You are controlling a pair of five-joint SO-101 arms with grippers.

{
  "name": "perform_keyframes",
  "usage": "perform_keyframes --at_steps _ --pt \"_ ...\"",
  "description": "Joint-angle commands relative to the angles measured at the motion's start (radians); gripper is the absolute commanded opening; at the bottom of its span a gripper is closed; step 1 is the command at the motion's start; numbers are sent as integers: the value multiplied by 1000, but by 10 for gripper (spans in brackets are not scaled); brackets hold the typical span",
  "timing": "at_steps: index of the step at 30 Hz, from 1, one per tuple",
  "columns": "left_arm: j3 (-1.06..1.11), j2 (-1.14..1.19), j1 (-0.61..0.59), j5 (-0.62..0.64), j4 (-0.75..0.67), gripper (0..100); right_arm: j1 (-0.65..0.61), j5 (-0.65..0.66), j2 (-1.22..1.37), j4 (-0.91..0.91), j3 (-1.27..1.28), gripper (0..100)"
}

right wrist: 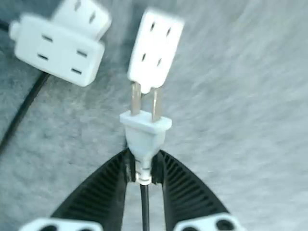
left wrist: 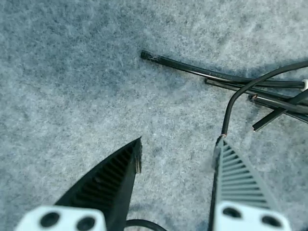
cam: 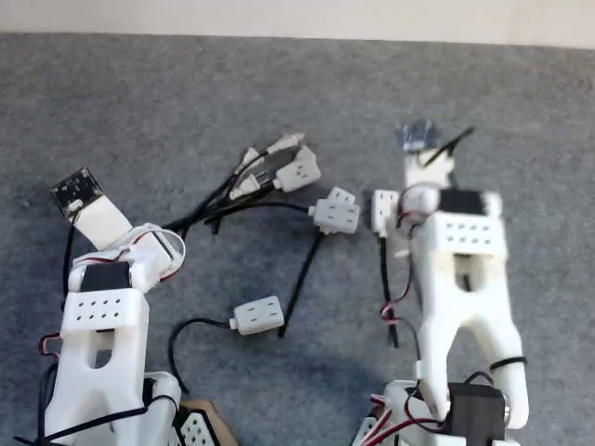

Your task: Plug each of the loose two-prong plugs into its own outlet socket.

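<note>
My right gripper (right wrist: 143,166) is shut on a white two-prong plug (right wrist: 144,132) with a black cord. The prong tips are in the air, short of the near end of a white outlet block (right wrist: 154,48), and their whole length is still bare. In the high view this block (cam: 383,210) lies just left of the right gripper (cam: 402,201). A second outlet block (right wrist: 60,45) lies beside it. My left gripper (left wrist: 178,144) hangs open over bare carpet, near several loose black cord ends (left wrist: 149,56).
Another white outlet block (cam: 258,316) on a black cord lies in the middle front. A cluster of white plugs and outlets (cam: 284,167) sits at the centre back, with black cords (cam: 209,216) running to the left. Grey carpet (cam: 139,102) covers the table.
</note>
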Motion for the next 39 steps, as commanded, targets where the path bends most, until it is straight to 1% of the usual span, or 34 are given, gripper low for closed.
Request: perform_keyframes --at_steps 1,3,5,9,13,15,18,22,25,27,29,37,39 --pt "-4 -16 5 6 -14 252 65 245 47 76 -177 6" --pt "-4 -16 5 6 -14 252 97 358 117 73 -170 6" --pt "-4 -16 5 6 -14 252 136 431 180 -7 -119 6" --pt "-2 -16 5 6 -14 252 162 477 288 -217 5 6" --pt "-2 -16 5 5 -14 252 101 483 335 -369 153 6" --pt "-2 -16 5 5 -14 252 74 479 334 -410 200 6" --pt "-2 -16 5 5 -14 252 62 431 335 -418 226 6" --pt "-2 -16 5 5 -14 252 62 436 340 -418 232 22" --pt "-2 -16 5 5 -14 252 67 486 340 -418 236 104" --pt "-2 -16 5 5 -14 252 70 488 341 -418 237 159" --pt "-2 -16 5 5 -14 252 76 485 338 -418 237 192" --pt "-2 -16 5 5 -14 252 77 489 343 -414 239 193" --pt "-2 -16 5 5 -14 252 79 489 343 -414 245 157"
